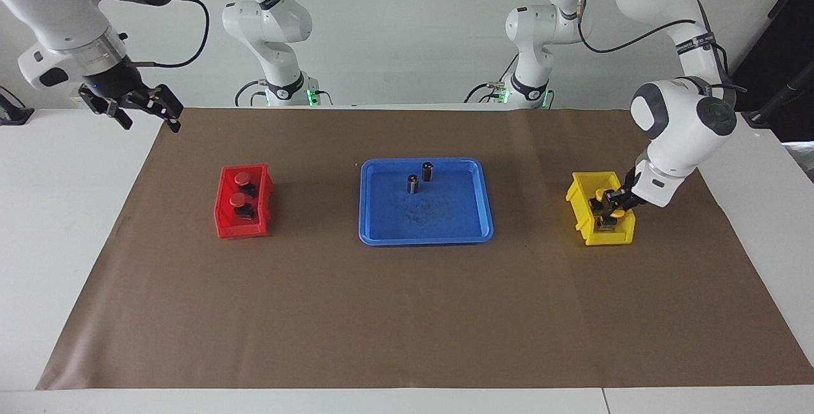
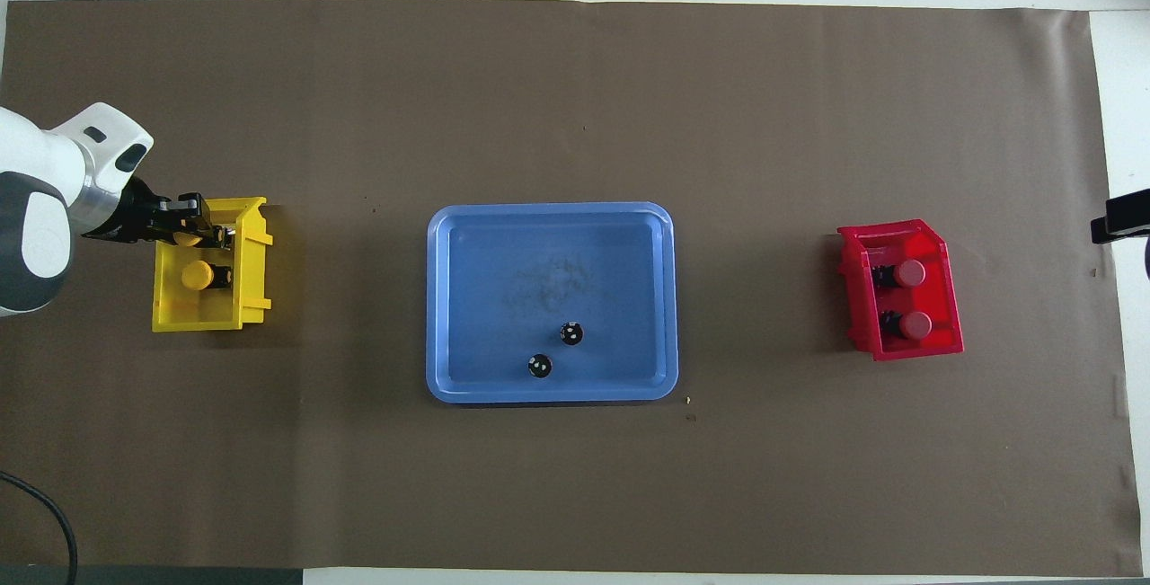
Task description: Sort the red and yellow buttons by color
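Note:
Two red buttons (image 1: pixel 241 179) (image 1: pixel 237 200) sit in the red bin (image 1: pixel 241 231) toward the right arm's end of the table; they also show in the overhead view (image 2: pixel 912 273) (image 2: pixel 916 324). One yellow button (image 2: pixel 196 275) sits in the yellow bin (image 2: pixel 211 323) toward the left arm's end. My left gripper (image 1: pixel 607 204) reaches down into the yellow bin (image 1: pixel 610 237) and is shut on the other yellow button (image 2: pixel 187 238), held at about rim height. My right gripper (image 1: pixel 147 120) is open and empty, raised over the table's corner at its own end, where the arm waits.
A blue tray (image 1: pixel 426 234) lies in the middle of the brown mat, between the two bins. Two small dark cylinders with silvery tops (image 1: pixel 427 171) (image 1: pixel 413 184) stand in the part of it nearest the robots.

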